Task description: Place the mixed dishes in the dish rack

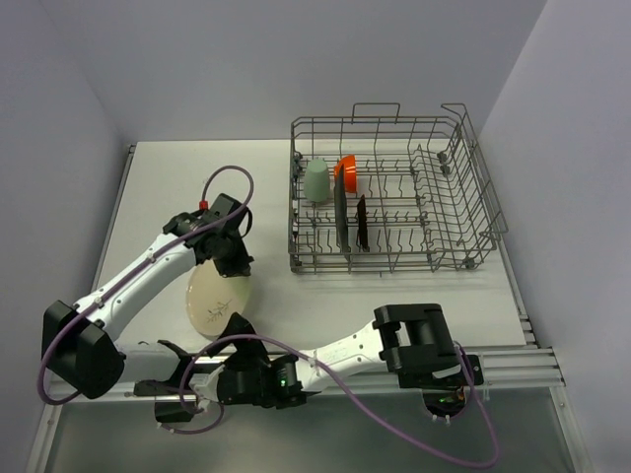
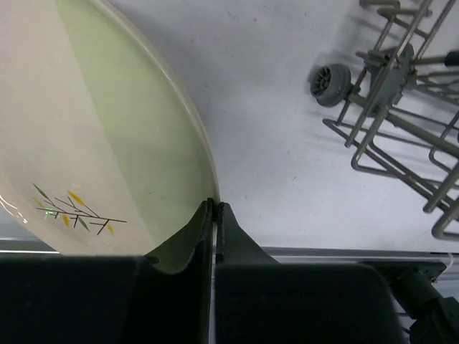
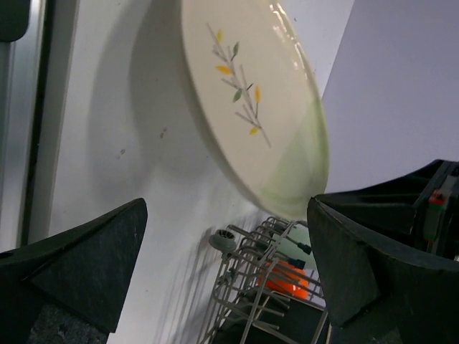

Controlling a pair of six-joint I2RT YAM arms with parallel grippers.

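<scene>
Nearest the arm bases, the right gripper [image 1: 170, 382] hung low over the front edge of the white table [image 1: 168, 187]. Its two dark fingers [image 3: 93, 265] were spread wide apart, with nothing between them. In its wrist view it looked past those fingers toward the plate and the rack.

Just beyond it, the larger cream round plate with the leaf sprig [image 1: 219, 301] sat at the table's left-centre, its face tipped and a shadow on the table beside it. Part of the plate was tinted pale green. The left gripper [image 2: 214, 209] had its fingers pressed together on the plate's rim, clamping the thin edge between them. Whether the plate's lower edge touched the table could not be told.

Farther back and to the right stood the grey wire dish rack [image 1: 434, 197], well apart from the plate, with a small grey wheel [image 2: 330, 84] at its near corner. In the rack's left part, the black square plate [image 1: 341, 215] and the small red plate [image 1: 362, 222] stood upright on edge, side by side between the tines. Behind them, at the far left corner, the pale green cup [image 1: 315, 180] sat just beside the small orange bowl [image 1: 345, 169], which was tipped on its side.
</scene>
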